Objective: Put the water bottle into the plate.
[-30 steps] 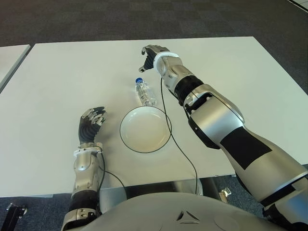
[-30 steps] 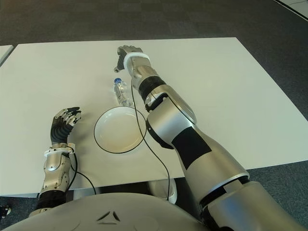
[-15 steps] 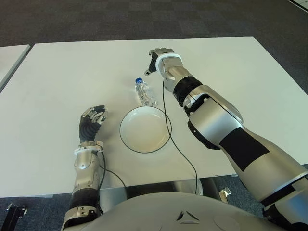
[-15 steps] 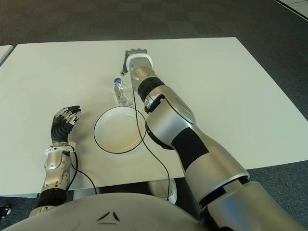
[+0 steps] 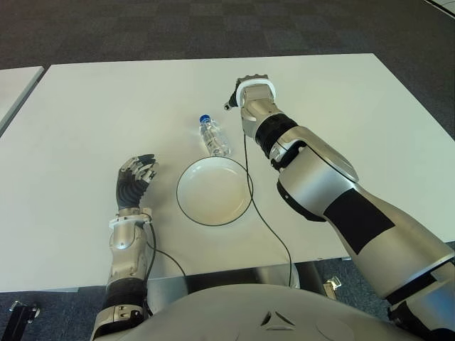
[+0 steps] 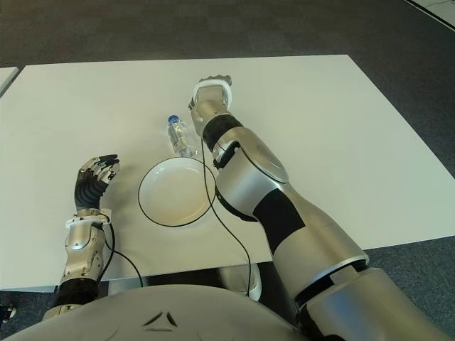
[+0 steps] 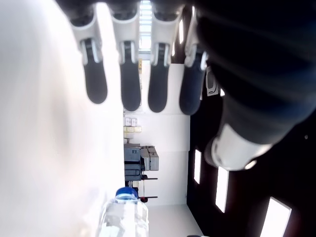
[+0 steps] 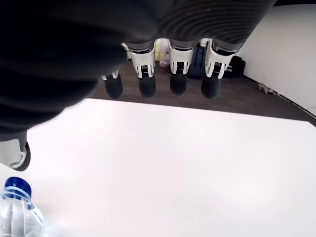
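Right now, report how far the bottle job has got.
Nothing is done yet: the bottle lies on the table just beyond the empty plate. The right hand, open and empty, hovers beside the bottle on its right. The left hand shows left of the plate. Grasping and placing remain.

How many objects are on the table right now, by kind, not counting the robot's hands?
Water bottle, lying on its side just beyond the plate: 1
White plate, nothing in it: 1
Total: 2
Neither the right hand nor the left hand holds anything.
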